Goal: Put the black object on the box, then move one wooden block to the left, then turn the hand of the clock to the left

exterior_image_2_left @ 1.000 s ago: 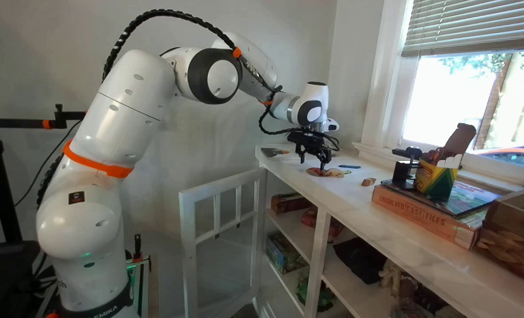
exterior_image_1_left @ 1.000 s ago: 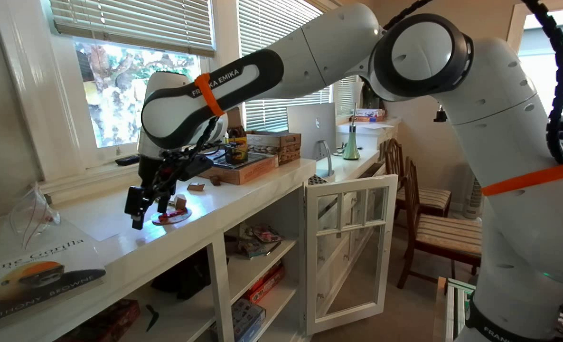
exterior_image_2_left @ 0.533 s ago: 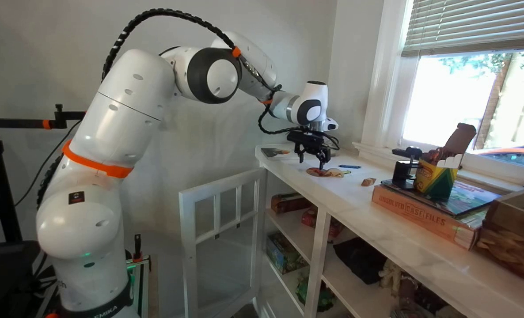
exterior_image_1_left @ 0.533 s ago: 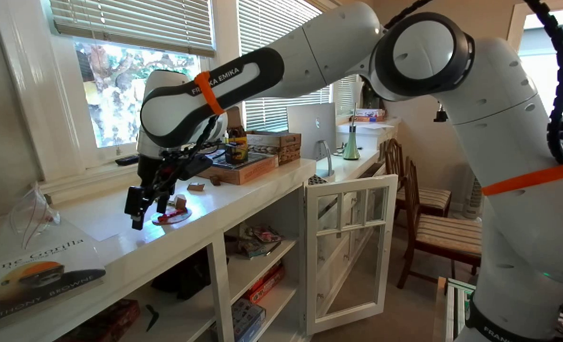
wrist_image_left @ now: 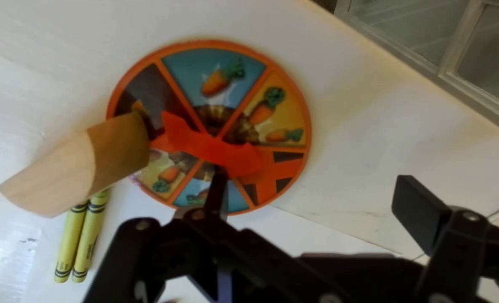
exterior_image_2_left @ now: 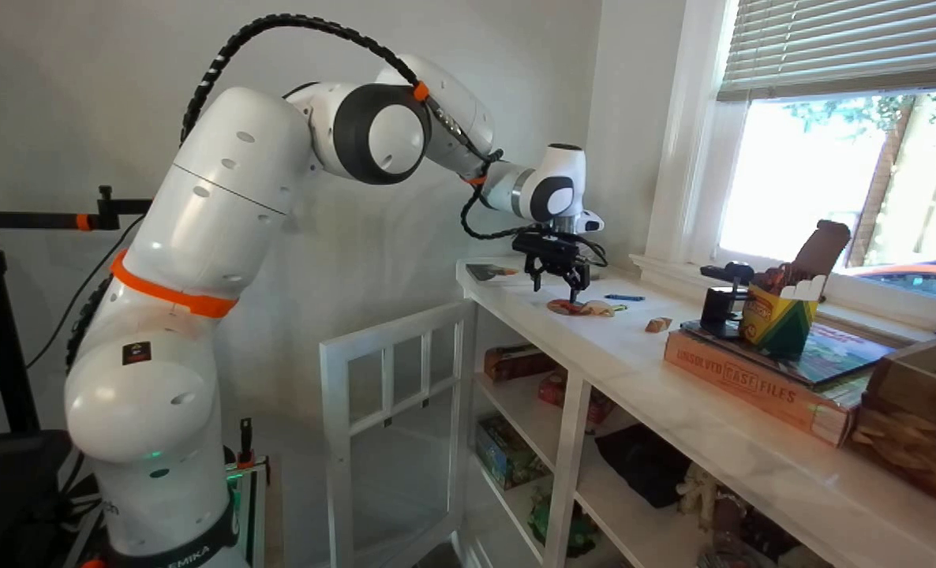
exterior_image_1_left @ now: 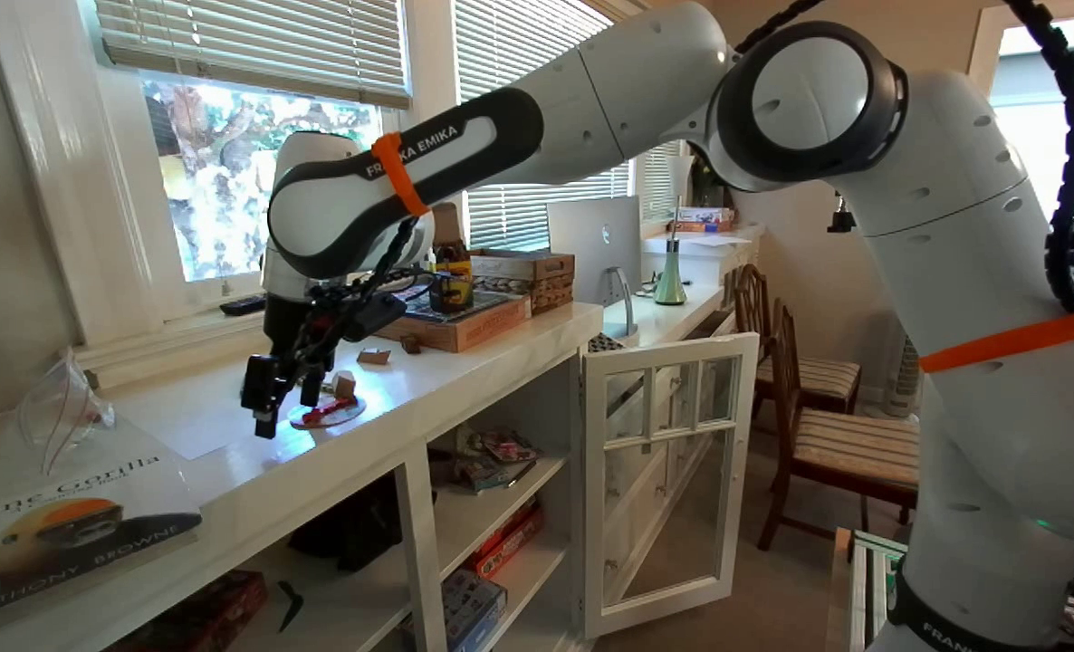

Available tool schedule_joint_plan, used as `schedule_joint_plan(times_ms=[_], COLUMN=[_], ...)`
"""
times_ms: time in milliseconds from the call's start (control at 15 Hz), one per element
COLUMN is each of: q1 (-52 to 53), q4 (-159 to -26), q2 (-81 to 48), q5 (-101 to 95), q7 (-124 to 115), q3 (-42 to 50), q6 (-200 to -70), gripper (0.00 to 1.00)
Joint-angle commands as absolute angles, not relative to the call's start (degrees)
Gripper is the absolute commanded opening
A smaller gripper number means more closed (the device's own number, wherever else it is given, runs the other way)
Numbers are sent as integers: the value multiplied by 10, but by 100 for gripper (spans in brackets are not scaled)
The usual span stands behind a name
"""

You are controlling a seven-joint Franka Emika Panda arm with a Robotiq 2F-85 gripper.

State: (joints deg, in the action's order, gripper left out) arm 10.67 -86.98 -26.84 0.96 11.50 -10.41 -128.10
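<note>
Far part of the white surface [exterior_image_2_left: 630,351]: claw [wrist_image_left: 312,191] hangs low over a round clock dial [wrist_image_left: 232,113], orange-rimmed, wedges printed with carrots. Claw spread wide. One finger [wrist_image_left: 216,193] hangs over the dial, tip just beside the red pointer [wrist_image_left: 211,148], the clock's hand by its look; touching or not, I cannot tell. Its twin is right of the dial, over the surface. Pointer aslant, left end toward the wooden block, right end over an orange wedge.

Wooden block [wrist_image_left: 79,162], pale and rounded: left of the dial in the wrist view, one end overlapping the rim. Two yellow crayons [wrist_image_left: 71,240] side by side, ends partly hidden by it. Second block [exterior_image_2_left: 657,324], in an exterior view, between dial and box.

Box [exterior_image_2_left: 752,388]: low, brown, lettered UNSOLVED CASE FILES, right and near in that view. On it a flat glossy item [exterior_image_2_left: 839,349]; on that, the black object [exterior_image_2_left: 719,310], beside a yellow-and-green crayon carton [exterior_image_2_left: 784,319]. Wooden crate [exterior_image_2_left: 914,386] near, just beside the box.
</note>
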Motion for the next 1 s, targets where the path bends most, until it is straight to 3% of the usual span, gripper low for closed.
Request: schedule_joint_plan(times_ms=[0, 933], q1=[103, 100], q4=[-878, -889], q2=[-259, -249], q5=[9, 7], q7=[127, 151], q3=[-107, -108], q6=[-1264, -1238], gripper=[100, 100])
